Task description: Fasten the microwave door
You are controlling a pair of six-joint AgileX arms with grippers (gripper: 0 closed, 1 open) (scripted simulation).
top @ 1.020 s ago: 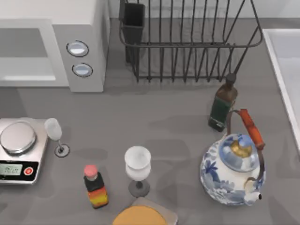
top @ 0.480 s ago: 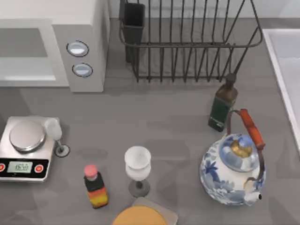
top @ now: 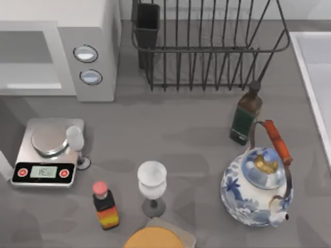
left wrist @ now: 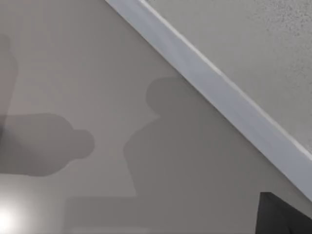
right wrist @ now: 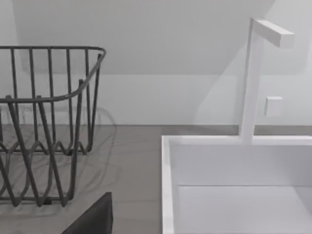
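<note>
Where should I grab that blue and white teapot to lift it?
Take the orange-red sleeve on the teapot's hoop handle, coming down from above. The handle arches high over the lid, clear of the round body, so the fingers can probably close across that narrow bar. Mind the dark bottle standing close beside it.

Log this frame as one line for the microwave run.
step: closing microwave | microwave: top left of table, front open | scale: in front of it | small glass: at scale's right edge
</note>
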